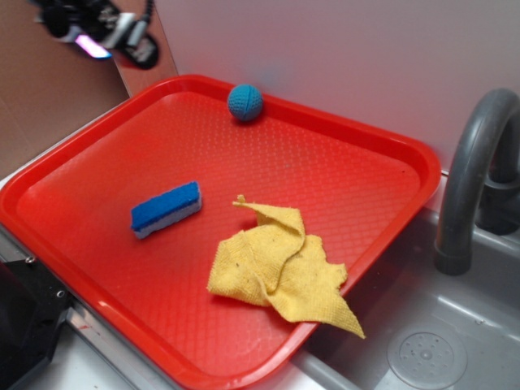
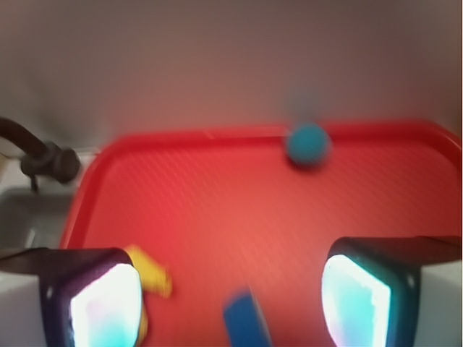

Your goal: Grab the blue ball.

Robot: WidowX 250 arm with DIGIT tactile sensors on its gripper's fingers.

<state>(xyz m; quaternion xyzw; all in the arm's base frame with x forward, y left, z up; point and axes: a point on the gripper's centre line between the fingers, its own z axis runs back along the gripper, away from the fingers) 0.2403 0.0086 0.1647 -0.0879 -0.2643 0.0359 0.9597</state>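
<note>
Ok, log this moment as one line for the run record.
phase: approach | gripper: open, empty, above tray | blue ball: against far rim of red tray, untouched | sponge, yellow cloth: on tray, apart from ball

- White wall point(image 1: 341, 49) behind, 12 o'clock.
- Brown panel point(image 1: 49, 89) at 10 o'clock.
- Grey sink point(image 1: 431, 341) with curved grey faucet point(image 1: 475, 162), 4 o'clock.

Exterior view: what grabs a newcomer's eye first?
The big red tray fills the frame, beside a grey sink with a faucet. On it, a crumpled yellow cloth overhangs the near-right rim, a blue-and-white sponge lies centre-left, and the blue ball sits alone against the far rim.
</note>
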